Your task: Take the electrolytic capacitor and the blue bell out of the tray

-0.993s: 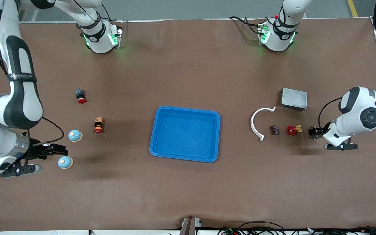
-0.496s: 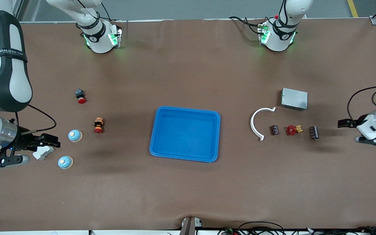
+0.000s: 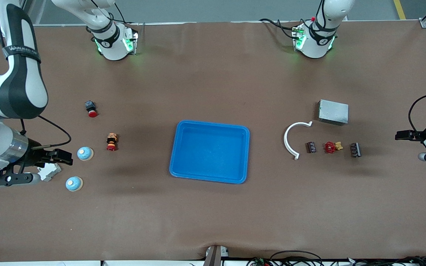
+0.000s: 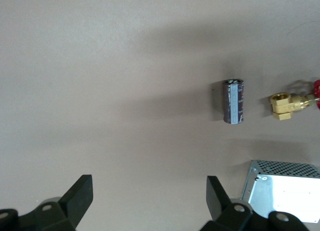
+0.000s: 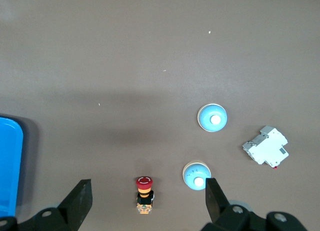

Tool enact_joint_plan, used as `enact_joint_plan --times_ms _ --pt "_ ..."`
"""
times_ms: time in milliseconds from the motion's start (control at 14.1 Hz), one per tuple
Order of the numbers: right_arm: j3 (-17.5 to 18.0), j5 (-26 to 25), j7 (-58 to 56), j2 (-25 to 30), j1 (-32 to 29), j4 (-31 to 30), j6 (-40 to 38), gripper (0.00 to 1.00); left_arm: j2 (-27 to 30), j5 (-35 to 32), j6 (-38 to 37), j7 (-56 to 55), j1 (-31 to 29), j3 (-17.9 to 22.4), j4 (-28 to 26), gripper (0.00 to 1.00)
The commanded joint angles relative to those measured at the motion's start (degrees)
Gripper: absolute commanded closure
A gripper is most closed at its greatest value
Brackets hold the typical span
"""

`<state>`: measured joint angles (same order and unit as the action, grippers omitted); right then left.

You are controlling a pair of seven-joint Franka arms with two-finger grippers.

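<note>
Two light-blue bells lie near the right arm's end, one (image 3: 85,153) farther from the front camera than the other (image 3: 74,183). Both show in the right wrist view (image 5: 196,175) (image 5: 212,117). My right gripper (image 3: 64,157) (image 5: 148,201) is open and empty, high above the table near the bells. Two dark capacitors (image 3: 354,150) (image 3: 311,147) lie near the left arm's end. One shows in the left wrist view (image 4: 233,101). My left gripper (image 3: 401,135) (image 4: 150,201) is open and empty, over the table's end, apart from the capacitors.
A blue tray (image 3: 176,147) sits mid-table. A white breaker (image 3: 49,171), a red-topped button (image 3: 112,142) and a small red-capped switch (image 3: 91,108) lie near the bells. A white curved piece (image 3: 289,149), a red-and-brass valve (image 3: 332,147) and a metal box (image 3: 333,112) lie near the capacitors.
My left gripper has drawn back from the capacitor toward its end of the table. My right gripper has risen higher above the table.
</note>
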<state>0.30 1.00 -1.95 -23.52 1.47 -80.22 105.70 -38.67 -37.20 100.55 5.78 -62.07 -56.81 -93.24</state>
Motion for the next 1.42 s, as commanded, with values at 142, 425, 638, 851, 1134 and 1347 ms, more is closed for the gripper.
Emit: enact_joint_plan --times_ms 142,425,638,851,1134,1347 --pt "0.0 -1.0 1.8 4.4 0.1 -2.1 -2.3 0.0 3.8 4.3 -3.6 0.5 -0.1 -0.3 1.9 0.0" --pt "0.0 -0.6 1.8 8.0 -0.1 -5.7 -2.4 0.0 6.8 6.8 -6.1 0.8 -0.2 -1.0 2.9 0.0" --pt "0.0 -0.6 1.8 9.2 0.0 -7.7 -1.8 0.0 7.9 9.0 -9.7 -0.1 0.0 -3.3 5.3 0.0" --pt "0.0 -0.4 1.8 9.9 0.1 -7.7 -2.0 0.0 11.8 10.0 -9.8 -0.1 1.5 -2.7 5.0 0.0" --pt "0.0 -0.4 1.8 12.3 0.2 -10.6 -2.0 0.0 16.9 16.7 -9.8 -0.3 14.0 8.9 5.3 0.0" --pt "0.0 -0.5 1.8 15.8 -0.1 -11.4 -2.9 0.0 18.9 20.7 -9.6 -0.4 24.2 19.0 5.8 0.0"
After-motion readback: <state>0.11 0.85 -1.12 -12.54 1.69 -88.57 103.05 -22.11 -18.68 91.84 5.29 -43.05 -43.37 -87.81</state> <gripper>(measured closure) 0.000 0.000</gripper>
